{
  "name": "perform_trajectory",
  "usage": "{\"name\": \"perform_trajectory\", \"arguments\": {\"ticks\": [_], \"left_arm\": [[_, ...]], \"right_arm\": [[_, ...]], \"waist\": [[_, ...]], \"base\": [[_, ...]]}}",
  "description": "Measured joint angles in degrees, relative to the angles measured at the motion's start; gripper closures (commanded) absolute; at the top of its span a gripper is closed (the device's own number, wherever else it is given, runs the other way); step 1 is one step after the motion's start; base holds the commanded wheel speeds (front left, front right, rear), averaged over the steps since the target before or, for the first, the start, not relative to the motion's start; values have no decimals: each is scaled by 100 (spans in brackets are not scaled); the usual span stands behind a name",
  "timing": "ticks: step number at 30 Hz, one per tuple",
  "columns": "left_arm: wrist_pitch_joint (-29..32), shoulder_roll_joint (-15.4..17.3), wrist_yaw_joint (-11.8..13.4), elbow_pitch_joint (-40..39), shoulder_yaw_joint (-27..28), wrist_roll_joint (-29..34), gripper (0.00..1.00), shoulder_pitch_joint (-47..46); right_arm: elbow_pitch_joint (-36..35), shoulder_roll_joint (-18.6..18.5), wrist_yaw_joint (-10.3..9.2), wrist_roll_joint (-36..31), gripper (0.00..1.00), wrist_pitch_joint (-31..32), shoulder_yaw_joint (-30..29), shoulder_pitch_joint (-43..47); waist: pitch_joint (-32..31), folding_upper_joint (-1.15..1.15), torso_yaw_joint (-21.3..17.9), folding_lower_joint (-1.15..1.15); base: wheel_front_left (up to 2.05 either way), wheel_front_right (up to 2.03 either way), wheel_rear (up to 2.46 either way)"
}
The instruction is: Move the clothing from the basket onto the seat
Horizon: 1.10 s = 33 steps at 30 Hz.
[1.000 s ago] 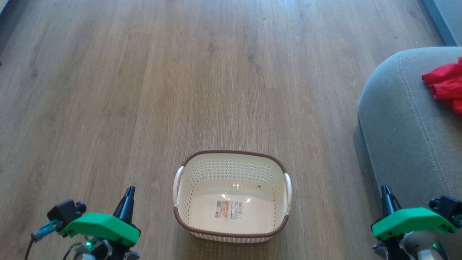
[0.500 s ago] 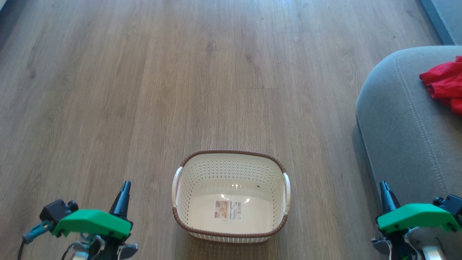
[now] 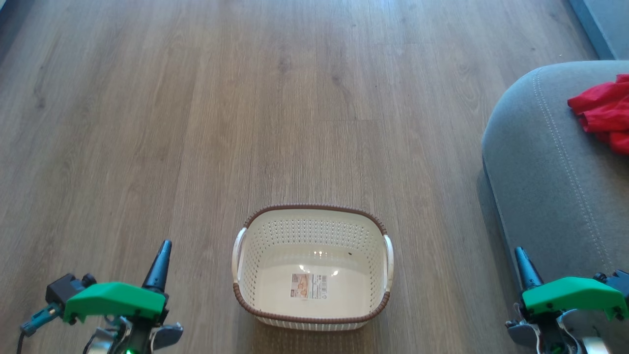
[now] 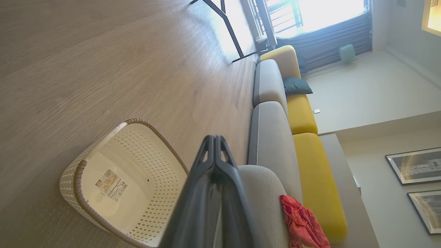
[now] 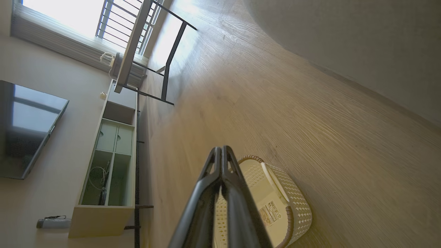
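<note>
Both jaws kept their height, pinched together; crumpled red clothing (image 3: 602,114) on stitched grey seat (image 3: 535,172).

Head camera: high, facing steeply down on the floor (image 3: 147,123); basket (image 3: 314,207) low centre, seat (image 3: 540,172) at the right edge. Left wrist camera: low, rolled sideways, facing along the floor toward basket and seat. Right wrist camera: low, rolled, near the basket. All three views share the basket and floor.

Left tool (image 3: 164,246) and right tool (image 3: 519,251) both pinched closed, empty, pointing forward
</note>
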Motion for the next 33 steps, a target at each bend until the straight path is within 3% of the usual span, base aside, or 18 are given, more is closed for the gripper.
{"name": "perform_trajectory", "arguments": {"ticks": [33], "left_arm": [[543, -388, -201, -124, 877, -1386, 100, -83]], "right_arm": [[-71, 0, 0, 2295, 100, 476, -131, -147]], "waist": [[-5, 0, -98, 0]], "base": [[0, 0, 0]]}}
